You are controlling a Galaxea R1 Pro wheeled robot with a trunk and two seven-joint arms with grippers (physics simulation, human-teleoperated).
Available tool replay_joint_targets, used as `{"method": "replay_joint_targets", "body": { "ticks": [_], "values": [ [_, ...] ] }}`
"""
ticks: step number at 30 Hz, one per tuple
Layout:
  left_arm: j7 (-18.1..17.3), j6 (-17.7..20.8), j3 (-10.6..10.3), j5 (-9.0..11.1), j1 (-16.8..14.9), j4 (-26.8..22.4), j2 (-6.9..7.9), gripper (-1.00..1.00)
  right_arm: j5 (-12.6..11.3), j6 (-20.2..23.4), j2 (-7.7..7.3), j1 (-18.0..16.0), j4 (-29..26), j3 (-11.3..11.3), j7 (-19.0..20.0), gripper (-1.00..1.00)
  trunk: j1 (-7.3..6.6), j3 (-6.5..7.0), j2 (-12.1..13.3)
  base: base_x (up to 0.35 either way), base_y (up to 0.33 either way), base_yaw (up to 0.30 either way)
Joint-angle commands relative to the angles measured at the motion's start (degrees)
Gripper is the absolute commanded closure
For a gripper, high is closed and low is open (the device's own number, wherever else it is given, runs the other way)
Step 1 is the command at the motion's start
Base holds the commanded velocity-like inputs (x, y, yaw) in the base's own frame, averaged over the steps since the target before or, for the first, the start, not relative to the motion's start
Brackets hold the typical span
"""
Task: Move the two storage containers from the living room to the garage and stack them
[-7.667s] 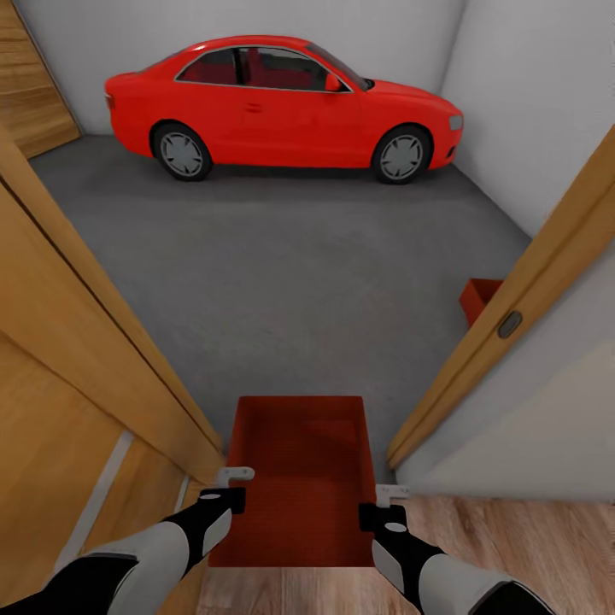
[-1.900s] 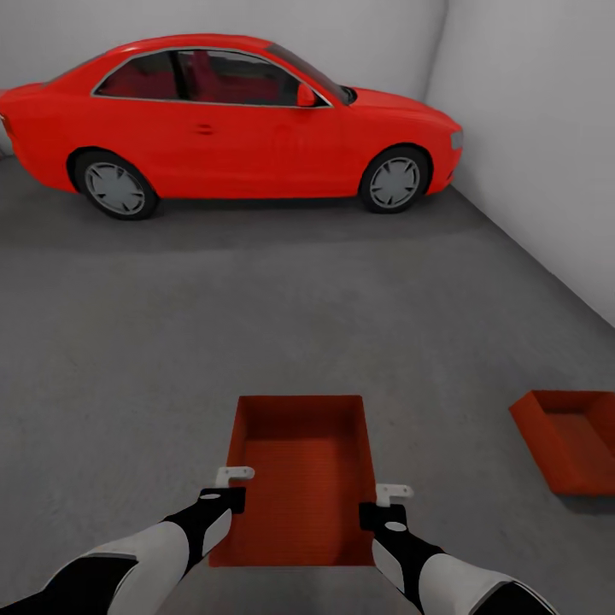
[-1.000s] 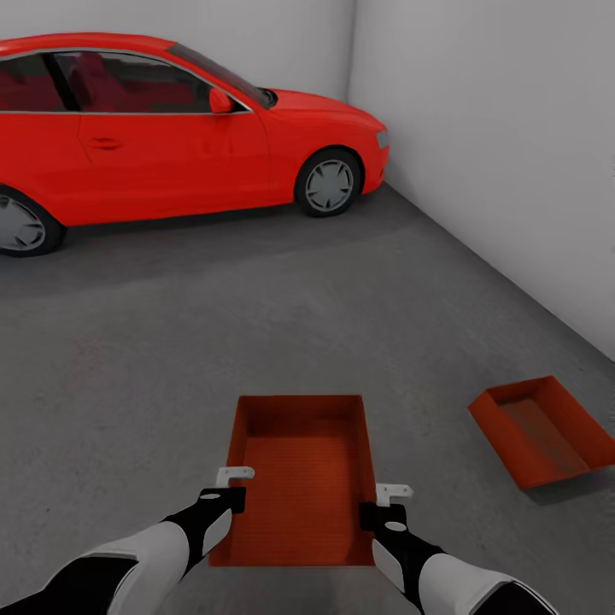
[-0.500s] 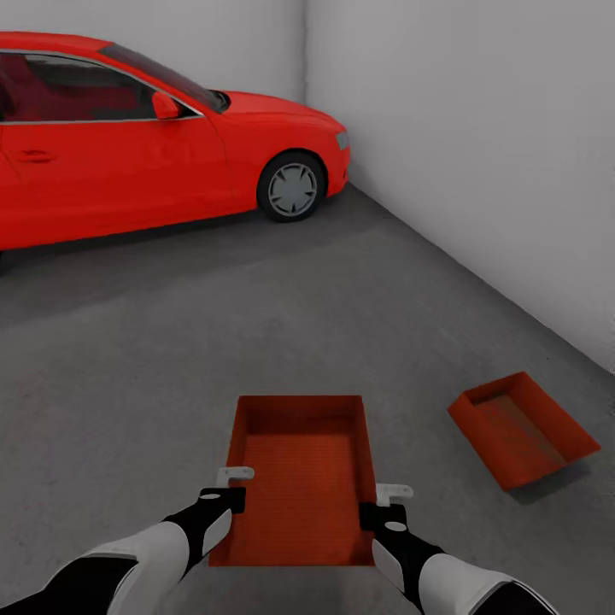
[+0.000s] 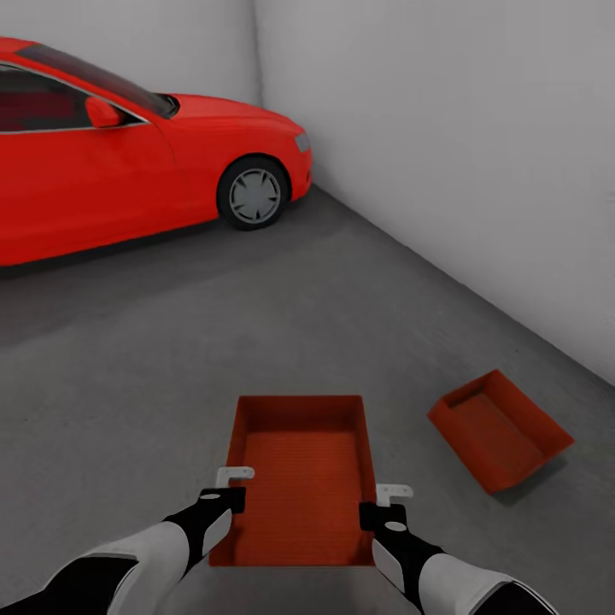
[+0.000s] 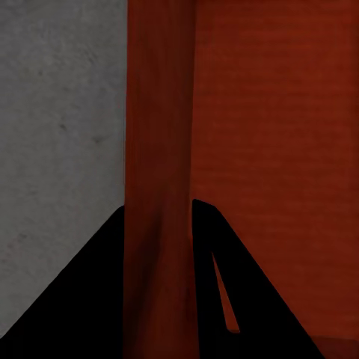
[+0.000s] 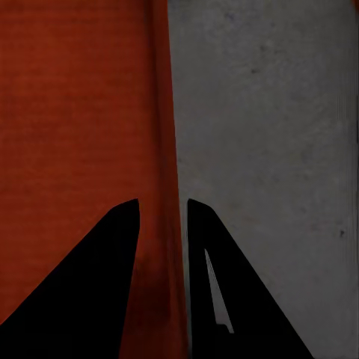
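Observation:
I carry one red-orange storage container (image 5: 301,478) low in front of me over the dark grey floor (image 5: 256,342). My left gripper (image 5: 227,494) is shut on its left wall (image 6: 158,149), which runs between the dark fingers in the left wrist view. My right gripper (image 5: 376,511) is shut on its right wall (image 7: 163,224), pinched between the fingers in the right wrist view. The second container (image 5: 500,440) lies on the floor to the right, turned at an angle and close to the white wall.
A red coupe (image 5: 128,162) stands at the back left of the garage. White-grey walls (image 5: 461,154) meet in a corner behind the car's nose and run along the right side. Bare concrete stretches between me and the car.
The view has swung to the right: the car has slid toward the left edge and the floor container has come nearer the middle. The held container and both arms keep their place.

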Motion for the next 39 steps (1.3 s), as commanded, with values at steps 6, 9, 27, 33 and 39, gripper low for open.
{"method": "replay_joint_targets", "body": {
  "ticks": [6,9,27,33,39],
  "values": [
    [1.9,0.1,0.1,0.0,-0.1,-0.1,0.35,1.00,-0.8,-0.4,-0.49,0.0,0.8,2.7,-0.2,1.00,0.05,-0.05,-0.1,0.323,0.000,-0.242],
    [1.9,0.1,0.1,0.0,-0.1,-0.1,0.35,1.00,-0.8,-0.4,-0.49,0.0,0.8,2.7,-0.2,1.00,0.05,-0.05,-0.1,0.323,0.000,-0.242],
    [1.9,0.1,0.1,0.0,-0.1,-0.1,0.35,1.00,-0.8,-0.4,-0.49,0.0,0.8,2.7,-0.2,1.00,0.05,-0.05,-0.1,0.322,0.000,-0.053],
    [1.9,0.1,0.1,0.0,-0.1,-0.1,0.35,1.00,-0.8,-0.4,-0.49,0.0,0.8,2.7,-0.2,1.00,0.05,-0.05,-0.1,0.323,0.000,0.000],
    [1.9,0.1,0.1,0.0,-0.1,-0.1,0.35,1.00,-0.8,-0.4,-0.49,0.0,0.8,2.7,-0.2,1.00,0.05,-0.05,-0.1,0.322,0.000,0.000]
  ]
}}
